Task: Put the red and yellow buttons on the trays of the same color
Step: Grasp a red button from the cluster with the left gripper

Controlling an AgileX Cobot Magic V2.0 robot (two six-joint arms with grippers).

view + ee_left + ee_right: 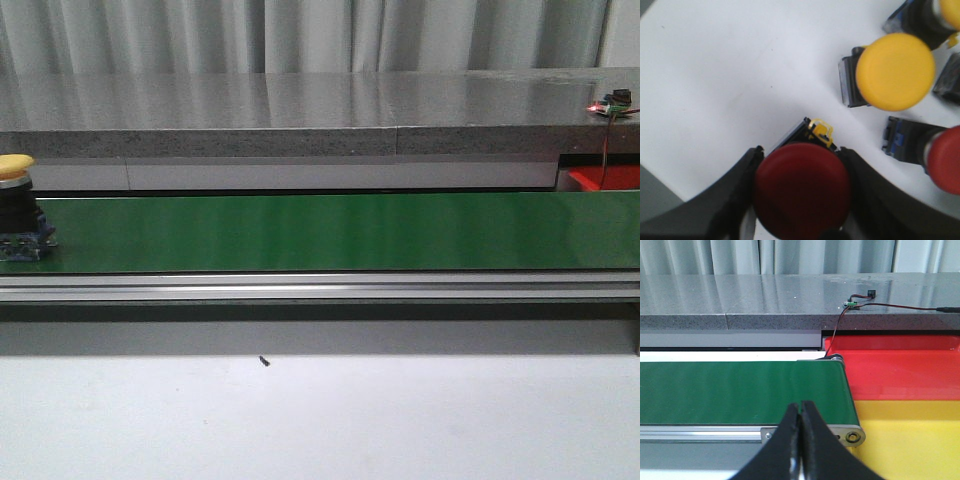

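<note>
- Red button [801, 190]: clamped between the two dark fingers of the left gripper [801, 155], one finger on each side of its domed cap. Held by the cap rim, probably because the round edge gives the curved fingers a sure seat.
- Smooth, matte, dark-red mushroom cap; just past the fingertips, a black body with a small yellow clip peeking out.
- Left gripper part-open, only as wide as the cap, over a plain white surface [715, 75].
- Ahead of and beside those fingers: a yellow button [894, 71] standing upright, glossy round cap on a black base, and a second red button [945, 159] with a blue block, both apart from the held one. More button bodies at the far corner, too cropped to tell.
- Right gripper [801, 407]: black fingers pressed together, nothing between them.
- Directly beyond its tips, the end of the green belt [740, 390], flat and slightly shiny, on an aluminium rail.
- Beside that belt end, the red tray [900, 370], bright plastic, and nearer the gripper a yellow tray [910, 440], set there seemingly to catch sorted buttons.
- Neither tray holding a button as far as visible; placing not yet done.
- Behind, a speckled grey counter [740, 305] with a thin wire [840, 325] hanging down.
</note>
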